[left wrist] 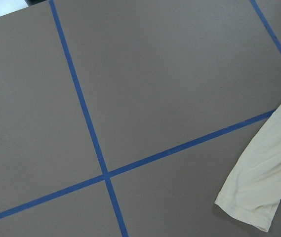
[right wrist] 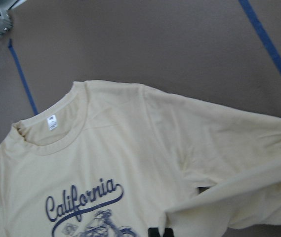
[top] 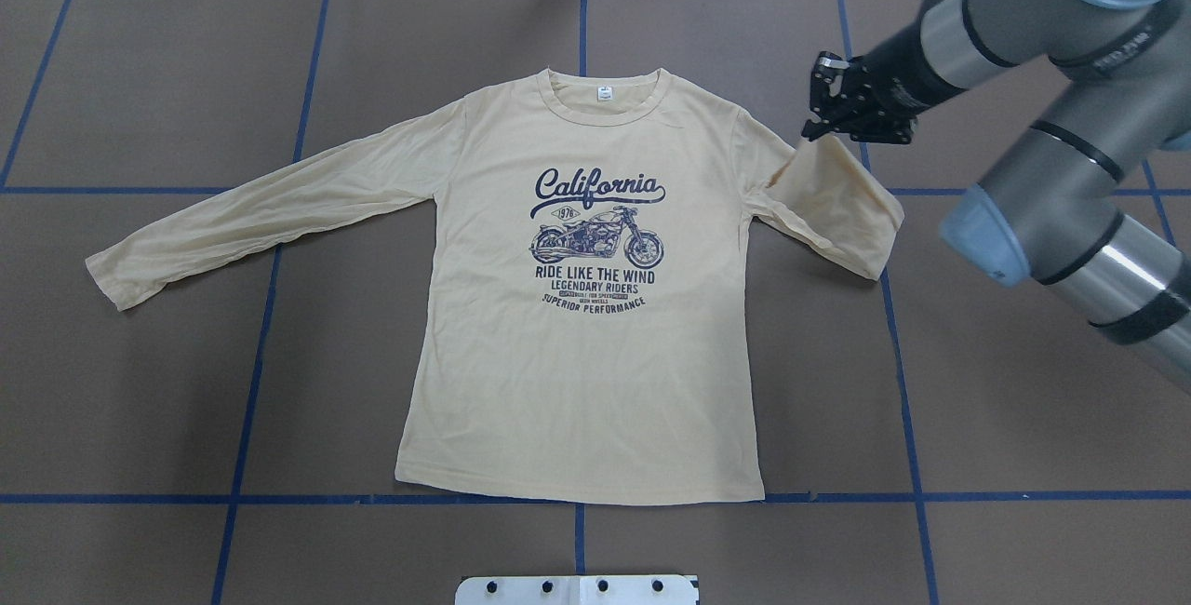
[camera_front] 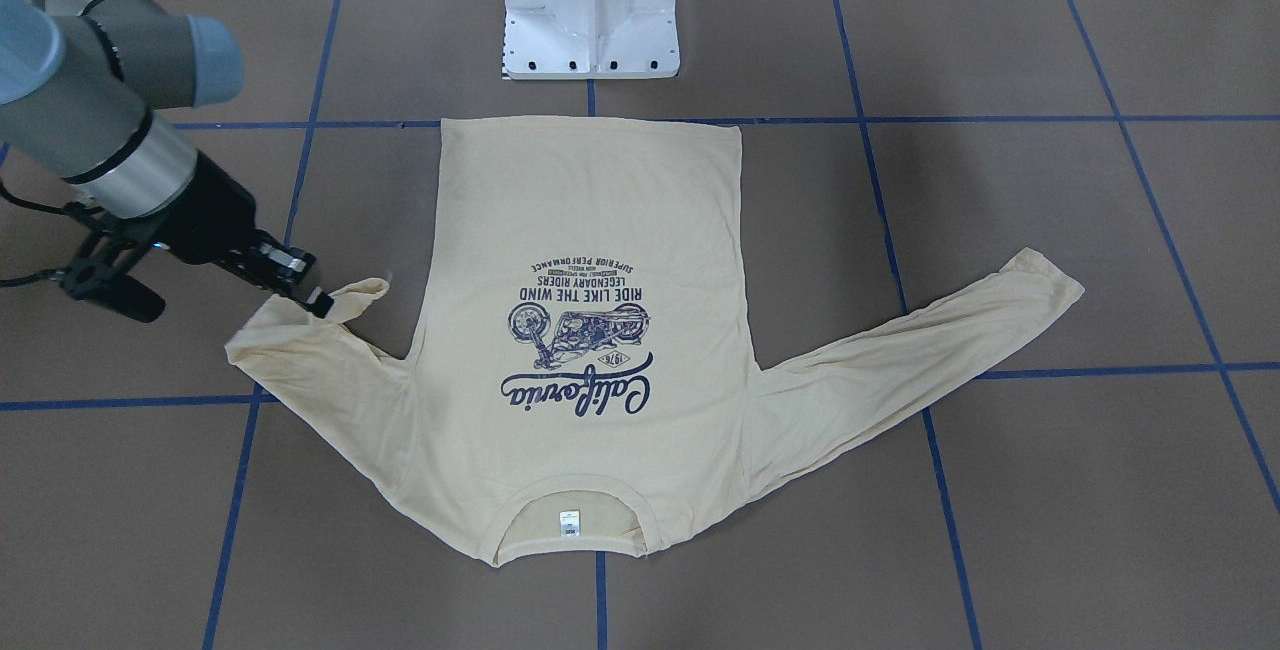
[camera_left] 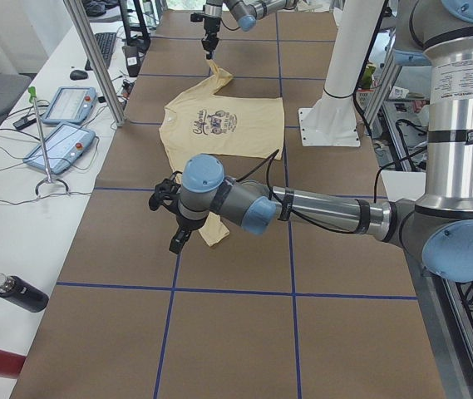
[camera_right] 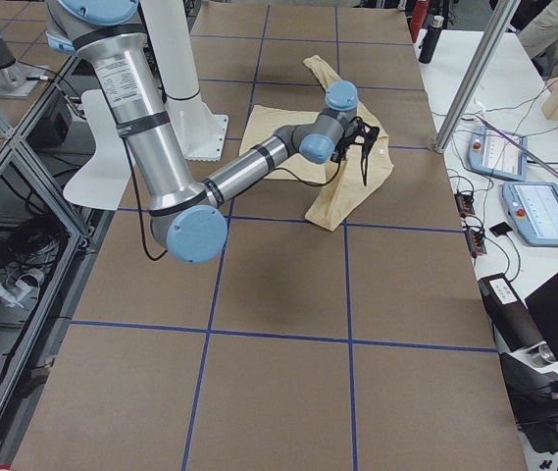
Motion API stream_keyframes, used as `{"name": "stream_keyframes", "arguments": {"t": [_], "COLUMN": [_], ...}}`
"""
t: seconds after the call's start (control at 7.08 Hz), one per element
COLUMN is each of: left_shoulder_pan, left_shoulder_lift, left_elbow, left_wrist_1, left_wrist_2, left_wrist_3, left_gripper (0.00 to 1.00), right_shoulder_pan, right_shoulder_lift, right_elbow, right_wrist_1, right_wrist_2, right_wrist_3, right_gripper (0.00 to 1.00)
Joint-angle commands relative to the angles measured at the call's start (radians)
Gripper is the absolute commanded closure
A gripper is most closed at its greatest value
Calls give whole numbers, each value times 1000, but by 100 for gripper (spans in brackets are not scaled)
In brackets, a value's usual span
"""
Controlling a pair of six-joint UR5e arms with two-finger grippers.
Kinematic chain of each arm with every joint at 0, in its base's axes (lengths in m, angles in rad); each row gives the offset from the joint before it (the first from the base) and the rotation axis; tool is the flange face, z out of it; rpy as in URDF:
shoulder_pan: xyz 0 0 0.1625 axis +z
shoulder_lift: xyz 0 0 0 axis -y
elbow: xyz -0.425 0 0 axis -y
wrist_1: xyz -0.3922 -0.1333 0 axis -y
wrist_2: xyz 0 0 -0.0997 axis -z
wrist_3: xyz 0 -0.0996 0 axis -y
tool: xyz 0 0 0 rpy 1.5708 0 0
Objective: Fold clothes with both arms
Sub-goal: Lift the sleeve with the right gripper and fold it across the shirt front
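On the left, the left gripper (camera_left: 174,220) hangs high over the tabletop (top: 140,382), near the cuff of the left-side sleeve (top: 270,205). Only a side view shows it, so we cannot tell whether its fingers are open or closed. That sleeve lies stretched out flat, angled away from the body. In the middle, the shirt (top: 586,382) rests face up and smooth, with its collar on the far side from the robot and its hem near the base. We judge it to be thin, light and entirely limp. It will sag from any pinch, trail along the paper and wrinkle if dragged, so it should be lifted rather than pushed. The cuffs, the shoulder seams and the hem corners look like the best places to take hold, pinching through both layers so they travel together. On the right, the right-side sleeve (top: 837,205) is doubled back toward the shoulder with its cuff raised off the tabletop. The right gripper (camera_front: 312,300) has its fingers closed on that cuff.
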Motion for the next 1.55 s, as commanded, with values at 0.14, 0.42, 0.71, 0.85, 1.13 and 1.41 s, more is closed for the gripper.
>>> {"name": "stream_keyframes", "arguments": {"t": [0.14, 0.42, 0.71, 0.85, 1.13, 1.41], "left_shoulder_pan": [1, 1, 1, 1, 1, 25], "left_shoulder_lift": [6, 7, 7, 9, 7, 6], "left_elbow": [2, 0, 3, 2, 2, 5], "left_wrist_1": [-14, -14, -14, -14, -10, -14], "left_wrist_2": [-1, -1, -1, -1, -4, -60], "left_wrist_3": [-3, -3, -3, -3, -3, -3], "left_gripper": [0, 0, 0, 0, 0, 0], "right_shoulder_pan": [-230, -286, -366, -366, -367, -367], "right_shoulder_lift": [314, 514, 628, 686, 725, 800], "right_elbow": [-143, -345, -517, -650, -786, -881], "right_wrist_1": [-64, -54, 9, 90, 213, 213], "right_wrist_2": [-402, -485, -620, -622, -623, -634], "right_wrist_3": [64, 45, 34, 32, -7, -25], "right_gripper": [100, 100, 100, 100, 100, 1]}}
